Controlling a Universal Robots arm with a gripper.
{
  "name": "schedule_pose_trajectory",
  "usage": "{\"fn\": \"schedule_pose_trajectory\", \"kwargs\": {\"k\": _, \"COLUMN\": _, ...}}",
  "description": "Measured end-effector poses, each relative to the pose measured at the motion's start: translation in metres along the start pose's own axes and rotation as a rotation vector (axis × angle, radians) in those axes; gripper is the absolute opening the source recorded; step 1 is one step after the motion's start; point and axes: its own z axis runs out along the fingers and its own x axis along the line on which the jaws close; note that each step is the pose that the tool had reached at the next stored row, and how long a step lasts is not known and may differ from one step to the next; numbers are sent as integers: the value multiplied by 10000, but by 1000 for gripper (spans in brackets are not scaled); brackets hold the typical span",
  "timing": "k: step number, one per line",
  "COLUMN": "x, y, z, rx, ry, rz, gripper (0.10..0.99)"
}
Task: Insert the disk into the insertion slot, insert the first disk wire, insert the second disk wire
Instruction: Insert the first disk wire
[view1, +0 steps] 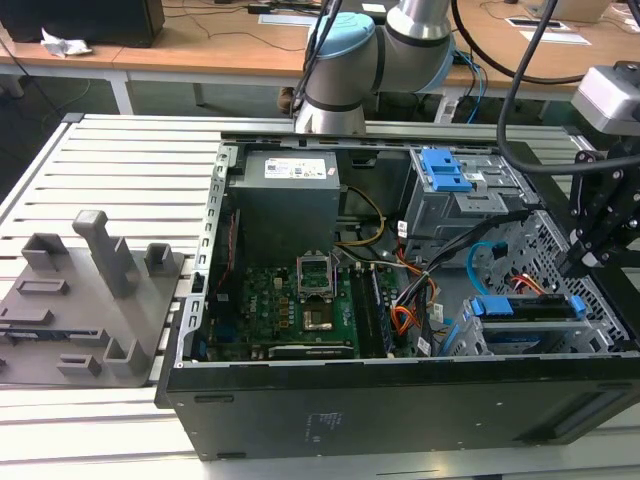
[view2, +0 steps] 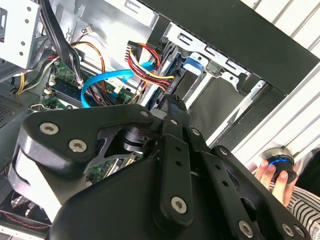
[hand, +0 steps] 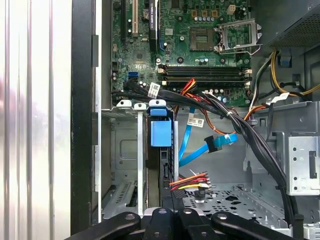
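First wrist view: my tool (hand: 173, 214) hangs just short of the first disk wire (hand: 192, 181), beside the disk (hand: 161, 134) sitting in the insertion slot (hand: 141, 160). The second disk wire (hand: 192, 145) loops beyond the tool. The tool is pinched shut.

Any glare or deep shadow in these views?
First wrist view: the slatted table is blown out white, and the second disk wire keeps its colour. Second wrist view: the gripper is a dark, shadowed mass. Exterior view: even light, no strong glare.
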Motion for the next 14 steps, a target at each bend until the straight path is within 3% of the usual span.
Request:
{"fn": "schedule_pose_trajectory", "kwargs": {"k": 8, "x": 0, "y": 9, "z": 0, "rx": 0, "ry": 3, "rz": 0, "gripper": 106}}
{"fn": "schedule_pose_trajectory", "kwargs": {"k": 12, "x": 3, "y": 154, "z": 30, "rx": 0, "ry": -2, "rz": 0, "gripper": 106}}
{"fn": "schedule_pose_trajectory", "kwargs": {"k": 14, "x": 3, "y": 172, "z": 50, "rx": 0, "ry": 0, "rz": 1, "gripper": 106}}
